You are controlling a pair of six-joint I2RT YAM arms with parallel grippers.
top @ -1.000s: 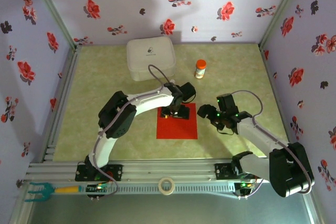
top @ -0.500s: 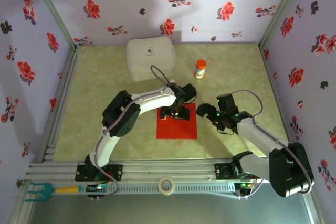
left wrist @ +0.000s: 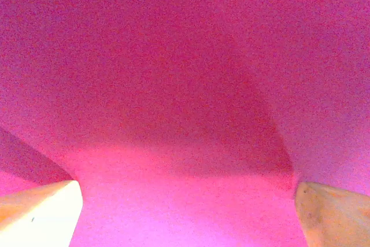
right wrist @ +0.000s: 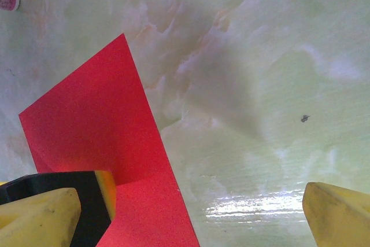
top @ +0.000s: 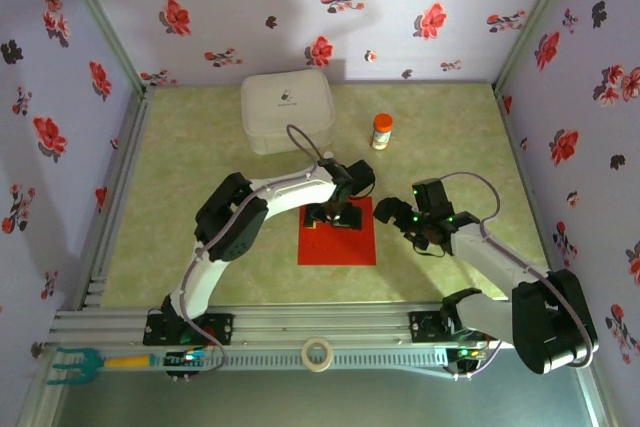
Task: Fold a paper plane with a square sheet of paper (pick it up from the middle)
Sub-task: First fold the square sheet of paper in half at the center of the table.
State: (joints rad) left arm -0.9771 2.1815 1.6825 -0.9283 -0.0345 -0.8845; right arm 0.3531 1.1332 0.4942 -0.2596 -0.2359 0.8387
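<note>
one thin red sheet of paper (top: 338, 242) lies flat mid-frame on the worktop (top: 190, 177). we judge it light and floppy; pinch its middle. left fingers (left wrist: 40, 209) gape wide over it, right fingers (right wrist: 338, 215) wide just beside it, both empty.

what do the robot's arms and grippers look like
The left arm and right arm are rounded white links with black joints and black wrist housings. A thin grey cable loops above each wrist. Small green lights glow on the right wrist. The left gripper and right gripper have pale yellow fingers.
</note>
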